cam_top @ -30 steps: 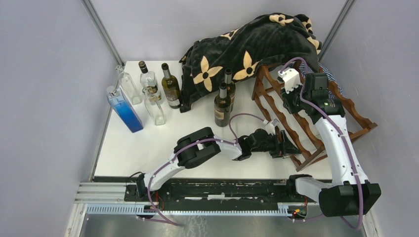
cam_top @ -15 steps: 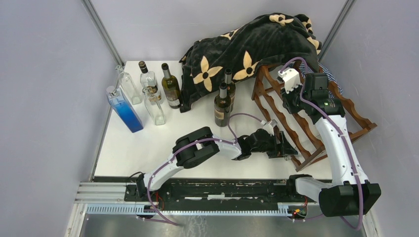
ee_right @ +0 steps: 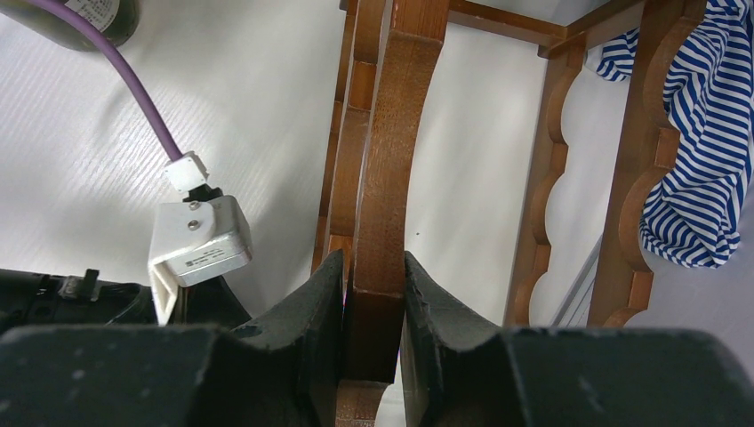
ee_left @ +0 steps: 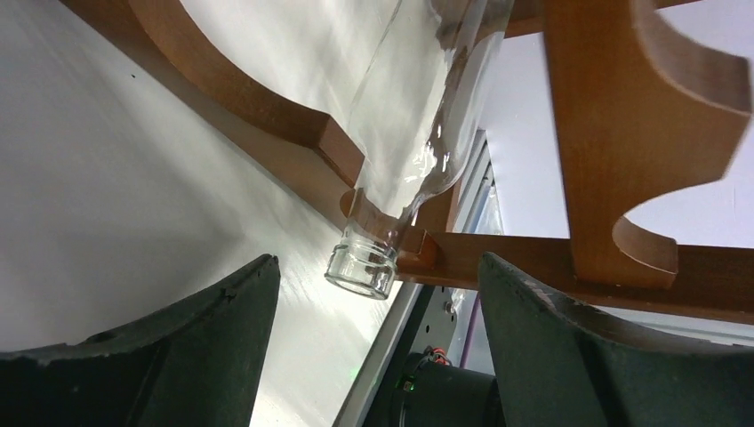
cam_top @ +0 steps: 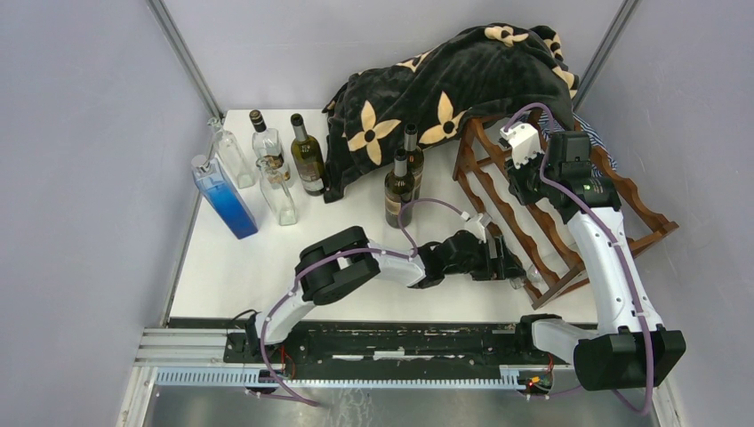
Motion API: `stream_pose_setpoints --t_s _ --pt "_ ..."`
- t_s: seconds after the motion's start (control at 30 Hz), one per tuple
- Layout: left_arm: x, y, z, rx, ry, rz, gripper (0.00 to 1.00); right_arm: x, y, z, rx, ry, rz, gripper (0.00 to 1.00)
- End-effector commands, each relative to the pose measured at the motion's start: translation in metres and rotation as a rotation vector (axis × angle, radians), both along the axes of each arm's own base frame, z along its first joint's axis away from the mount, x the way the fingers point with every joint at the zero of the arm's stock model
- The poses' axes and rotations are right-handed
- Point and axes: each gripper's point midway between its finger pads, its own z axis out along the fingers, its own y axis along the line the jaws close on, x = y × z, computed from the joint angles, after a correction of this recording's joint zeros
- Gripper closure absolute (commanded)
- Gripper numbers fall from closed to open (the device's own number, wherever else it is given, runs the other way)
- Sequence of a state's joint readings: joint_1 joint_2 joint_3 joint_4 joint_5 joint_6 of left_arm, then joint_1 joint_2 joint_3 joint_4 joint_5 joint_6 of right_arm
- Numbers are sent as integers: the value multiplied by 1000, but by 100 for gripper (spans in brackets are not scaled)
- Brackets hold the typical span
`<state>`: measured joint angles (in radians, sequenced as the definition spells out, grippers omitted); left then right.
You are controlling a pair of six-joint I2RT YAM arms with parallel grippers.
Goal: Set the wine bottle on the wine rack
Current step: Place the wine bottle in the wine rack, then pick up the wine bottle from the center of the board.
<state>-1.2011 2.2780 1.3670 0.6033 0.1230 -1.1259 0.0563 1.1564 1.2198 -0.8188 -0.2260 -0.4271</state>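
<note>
Low over white tabletop (cam_top: 249,258), left claw (ee_left: 375,267) gapes empty near wine bottle (ee_left: 418,116); right claw (ee_right: 373,302) pinches wine rack (ee_right: 396,133).

Glossy clear-glass wine bottle (ee_left: 405,151); smooth, satin-finished wooden wine rack (ee_left: 613,133).

Wine bottle (ee_left: 363,260) in wine rack (ee_right: 382,178); other bottles (cam_top: 308,160) left.

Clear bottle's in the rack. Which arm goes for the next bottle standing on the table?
Left. The left gripper is open and empty, near the mouth of the clear bottle, and the standing bottles are on its side. The right gripper is shut on a rack rail.
</note>
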Motion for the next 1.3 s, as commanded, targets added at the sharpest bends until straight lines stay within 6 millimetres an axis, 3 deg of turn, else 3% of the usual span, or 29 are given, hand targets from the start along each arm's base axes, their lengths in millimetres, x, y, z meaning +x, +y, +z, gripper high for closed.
stream_pose_setpoints --t_s 0.0,0.23,0.33,0.47,0.77,1.27 --pt "11 7 40 -10 -143 24 16 -2 33 15 65 -50 168 86" --pt "-1 23 42 24 -190 9 42 -1 31 13 59 -46 161 86" --pt "-14 31 40 60 -212 -15 62 -1 31 12 55 -41 159 86" --pt "-27 34 29 125 -222 -54 77 -1 31 11 55 -41 157 86" --pt "-35 11 10 131 -186 -118 80 -1 31 9 55 -37 157 86" --pt "-22 -13 3 146 -195 -126 80 -2 32 10 59 -42 162 86"
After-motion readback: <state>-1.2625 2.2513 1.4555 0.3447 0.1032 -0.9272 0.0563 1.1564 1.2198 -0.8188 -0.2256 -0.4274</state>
